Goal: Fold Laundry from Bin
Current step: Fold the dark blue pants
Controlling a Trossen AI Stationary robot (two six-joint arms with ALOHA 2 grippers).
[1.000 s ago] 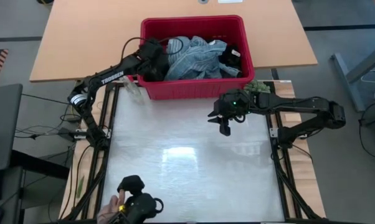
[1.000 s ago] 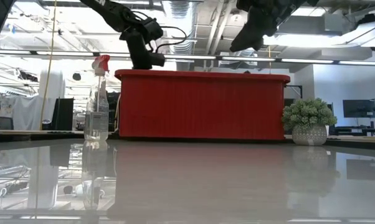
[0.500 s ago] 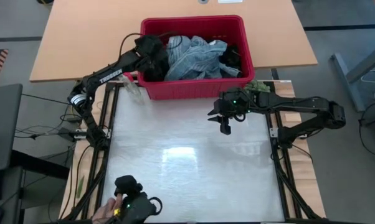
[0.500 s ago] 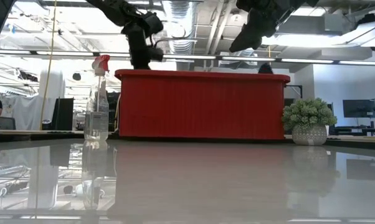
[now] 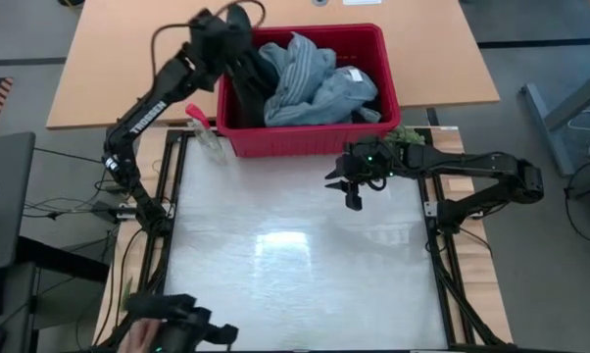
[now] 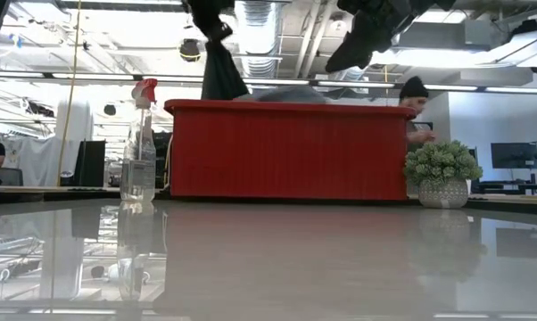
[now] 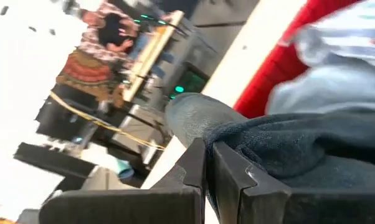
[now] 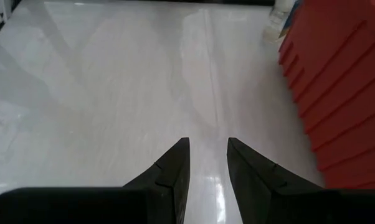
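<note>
The red bin (image 5: 305,143) stands at the table's far edge, with light blue and striped laundry (image 5: 313,80) heaped inside. My left gripper (image 5: 238,22) is high over the bin's left end, shut on a dark navy piece (image 5: 250,75) that hangs down into the bin. The low view shows the same piece (image 6: 222,75) dropping behind the bin's rim (image 6: 286,106). My right gripper (image 5: 353,192) hovers open over the table (image 8: 113,93), just in front of the bin's front wall, with nothing between its fingers. My left gripper pinches a bunched upper part of the dark navy piece (image 7: 237,140) between its two shut fingers (image 7: 194,168); how many layers, I cannot tell. The piece hangs below the gripper, fairly straight, with its lower end (image 5: 256,98) inside the bin.
A clear spray bottle (image 5: 205,133) with a red trigger stands by the bin's left front corner. A small potted plant (image 6: 442,175) stands to the bin's right. A person's hand with a dark device (image 5: 177,333) is at the near edge. Another person (image 6: 415,107) shows beyond the bin.
My left gripper has risen straight up out of the bin's left end. It has drawn the dark navy piece up with it. The piece's top is lifted clear above the rim; its lower end has stayed in the bin.
</note>
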